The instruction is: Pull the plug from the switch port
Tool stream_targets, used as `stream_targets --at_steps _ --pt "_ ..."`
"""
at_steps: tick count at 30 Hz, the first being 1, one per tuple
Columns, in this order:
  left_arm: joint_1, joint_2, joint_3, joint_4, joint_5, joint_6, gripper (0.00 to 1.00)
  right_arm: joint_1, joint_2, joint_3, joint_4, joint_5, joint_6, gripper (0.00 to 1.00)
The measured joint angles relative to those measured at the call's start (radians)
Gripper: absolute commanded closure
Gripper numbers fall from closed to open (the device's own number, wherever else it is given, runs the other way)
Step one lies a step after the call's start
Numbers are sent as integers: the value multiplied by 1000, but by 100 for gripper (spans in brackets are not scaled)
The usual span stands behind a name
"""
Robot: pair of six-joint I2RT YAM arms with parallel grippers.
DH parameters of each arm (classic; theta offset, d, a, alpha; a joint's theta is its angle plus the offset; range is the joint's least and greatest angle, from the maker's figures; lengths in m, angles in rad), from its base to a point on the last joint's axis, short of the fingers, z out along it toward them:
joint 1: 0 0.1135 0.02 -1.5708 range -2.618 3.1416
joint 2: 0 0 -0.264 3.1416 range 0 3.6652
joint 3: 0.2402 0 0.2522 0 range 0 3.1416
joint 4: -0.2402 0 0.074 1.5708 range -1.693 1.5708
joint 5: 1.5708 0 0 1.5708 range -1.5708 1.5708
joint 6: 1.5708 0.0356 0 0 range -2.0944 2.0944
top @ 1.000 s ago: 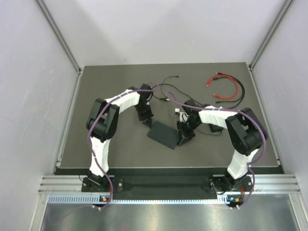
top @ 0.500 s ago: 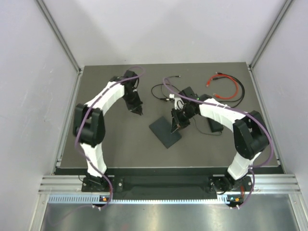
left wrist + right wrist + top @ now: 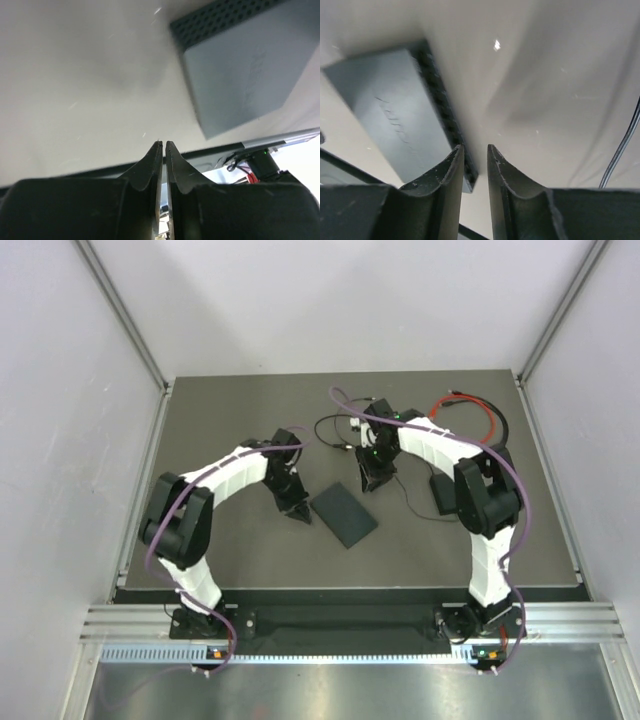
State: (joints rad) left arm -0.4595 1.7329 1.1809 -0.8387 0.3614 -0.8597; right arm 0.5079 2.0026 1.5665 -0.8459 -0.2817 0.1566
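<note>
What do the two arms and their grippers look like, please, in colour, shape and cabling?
The left arm and right arm have white shells on their links and black joint housings. A purple cable loops loosely along each. The left gripper and right gripper each have two matte black fingers that curve and taper to thin tips. No sleeves or legible markings show.

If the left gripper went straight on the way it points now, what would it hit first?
Most likely the bare table: the left gripper, its tips closed, aims at it. The switch sits to the right of that line in the wrist view, though depth is unclear.
</note>
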Motion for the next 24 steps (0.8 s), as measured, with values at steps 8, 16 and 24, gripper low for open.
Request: stream_targets --at_steps 8,16,24 --pt "-26 209 117 58 1 -23 90 7 7 -96 -8 31 -9 74" --pt "-20 316 232 43 0 -3 91 35 -40 -212 8 21 -2 76" --pt "-4 430 421 31 32 21 91 142 -93 -239 27 -19 64 75"
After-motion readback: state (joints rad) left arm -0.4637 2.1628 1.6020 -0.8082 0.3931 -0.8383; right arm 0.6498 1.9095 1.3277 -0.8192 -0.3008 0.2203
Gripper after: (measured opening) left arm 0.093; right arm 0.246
